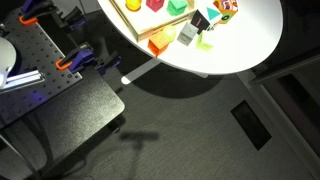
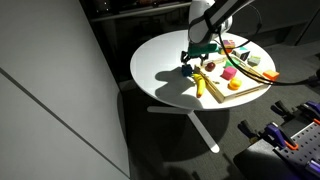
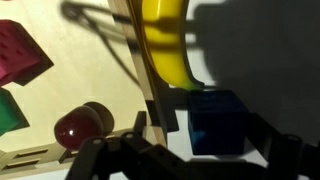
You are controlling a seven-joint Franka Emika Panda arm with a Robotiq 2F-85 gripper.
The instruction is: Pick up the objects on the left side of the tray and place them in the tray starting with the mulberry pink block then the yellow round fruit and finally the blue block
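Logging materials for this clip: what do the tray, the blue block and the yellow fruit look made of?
Tray: looks wooden, matte; pale tan floor and rim strips, no glare. Blue block: painted wood or plastic, dull; shadow leaves it open. Yellow fruit: likely plastic, smooth with a soft sheen.

Pale cream tray [image 3: 70, 85] with light wooden rim. Dark blue block [image 3: 215, 120], mulberry pink block [image 3: 20, 50], yellow banana [image 3: 165, 45]. White table [image 2: 160, 60].
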